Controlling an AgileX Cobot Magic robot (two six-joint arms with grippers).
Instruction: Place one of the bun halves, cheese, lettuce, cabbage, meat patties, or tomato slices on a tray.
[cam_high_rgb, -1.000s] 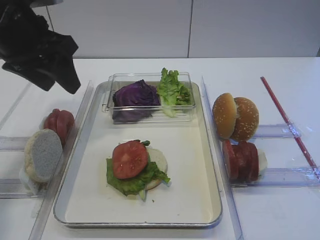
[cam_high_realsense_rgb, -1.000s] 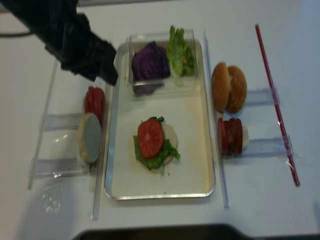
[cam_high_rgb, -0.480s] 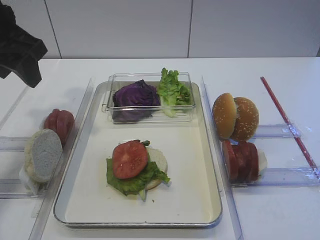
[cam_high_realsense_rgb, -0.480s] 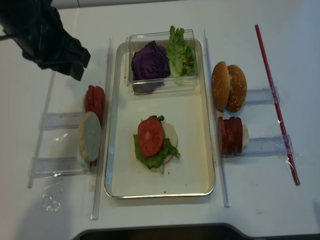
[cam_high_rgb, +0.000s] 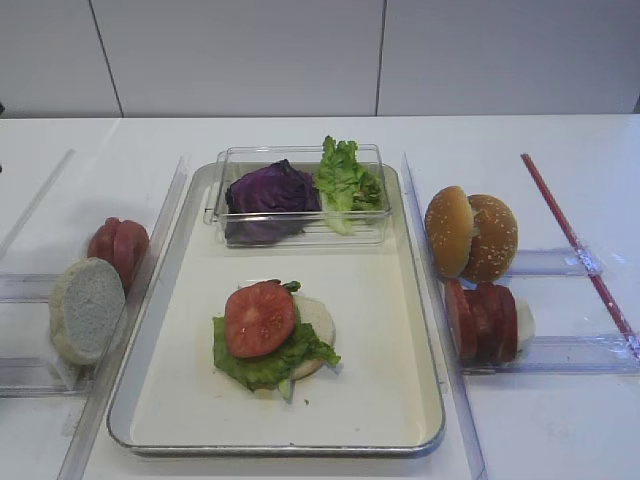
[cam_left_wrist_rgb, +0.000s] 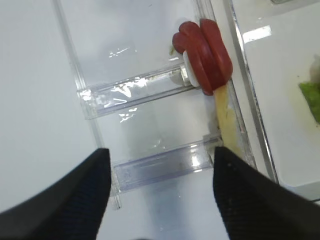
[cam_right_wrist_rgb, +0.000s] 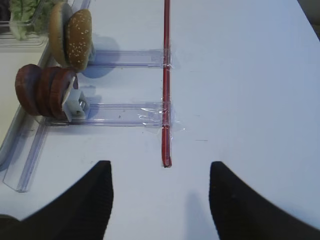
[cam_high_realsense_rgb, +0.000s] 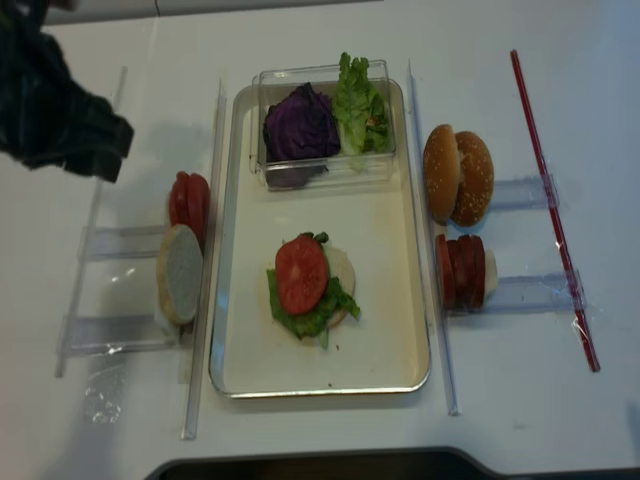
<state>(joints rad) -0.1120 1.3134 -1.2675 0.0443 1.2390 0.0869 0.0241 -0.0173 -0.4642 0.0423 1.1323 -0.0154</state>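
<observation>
The metal tray (cam_high_rgb: 372, 340) holds a bun half (cam_high_rgb: 316, 318) stacked with lettuce (cam_high_rgb: 262, 364) and a tomato slice (cam_high_rgb: 259, 318). Cabbage (cam_high_rgb: 270, 190) and more lettuce (cam_high_rgb: 345, 178) fill a clear box at its back. More tomato slices (cam_left_wrist_rgb: 207, 50) and a bun half (cam_high_rgb: 87, 308) stand in the left rack. Bun halves (cam_high_rgb: 470, 233) and meat patties (cam_high_rgb: 485, 320) stand in the right racks. My left gripper (cam_left_wrist_rgb: 160, 155) hangs open and empty above the left rack. My right gripper (cam_right_wrist_rgb: 160, 167) is open and empty over the table. Cheese is out of view.
A red strip (cam_right_wrist_rgb: 166, 75) runs along the table right of the racks, ending just ahead of my right gripper. Clear plastic rails (cam_high_rgb: 438, 300) flank the tray. The left arm (cam_high_realsense_rgb: 55, 115) shows at the far left of the realsense view.
The left arm has drawn back to the left, out of the exterior high view and away from the tray. The food has not moved.
</observation>
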